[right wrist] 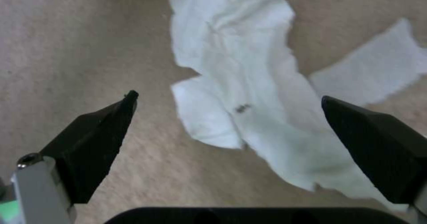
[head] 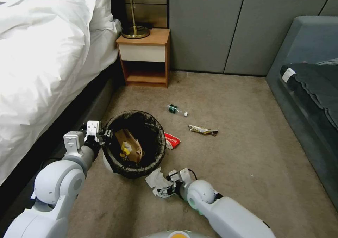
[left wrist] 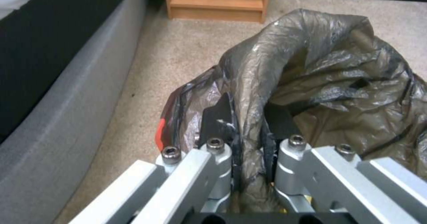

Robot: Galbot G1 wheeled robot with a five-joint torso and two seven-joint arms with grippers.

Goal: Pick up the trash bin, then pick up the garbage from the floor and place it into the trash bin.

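While the left gripper (left wrist: 247, 130) pinches the liner-covered rim of the trash bin (head: 135, 144), the right gripper (right wrist: 227, 117) hovers with fingers spread above a white crumpled tissue (right wrist: 249, 93) on the carpet (head: 246, 153). Beyond the right gripper, to the right of the bin, lie a red-and-white packet (head: 172, 140), a snack wrapper (head: 203, 130) and a small clear bottle (head: 176, 110).
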